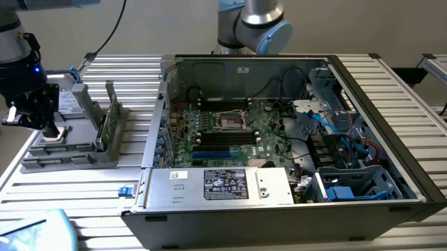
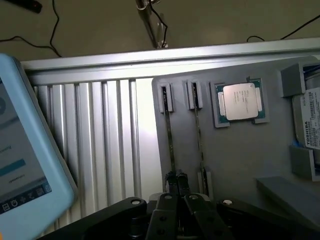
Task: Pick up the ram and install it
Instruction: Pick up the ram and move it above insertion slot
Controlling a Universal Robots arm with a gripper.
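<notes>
1. Dark-green and thin, the long circuit-board ram (image 1: 106, 123) stands on edge in a slot of the grey plastic parts tray (image 1: 63, 163). The tray lies on the ribbed metal table (image 1: 70, 201) at the exterior view's left, well apart from the open black computer case (image 1: 419, 178).
2. In the wrist view two such sticks run edge-on, side by side. The ram (image 2: 171, 140) lines up with the black gripper (image 2: 176, 181). The second stick (image 2: 199, 140) lies between the ram and the square silver processor chip (image 2: 241, 101).
3. The gripper (image 1: 46, 129) hangs over the tray, close to one end of the ram. It is together, not clamped on the stick, nor does it touch it.
4. By its look the ram is light and stiff yet fragile. It would bend little, but its chips and contact edge could suffer.
5. A hold on the flat faces near the upper edge, around mid-length, seems safest. That way it lifts straight out of the slot without twisting.
</notes>
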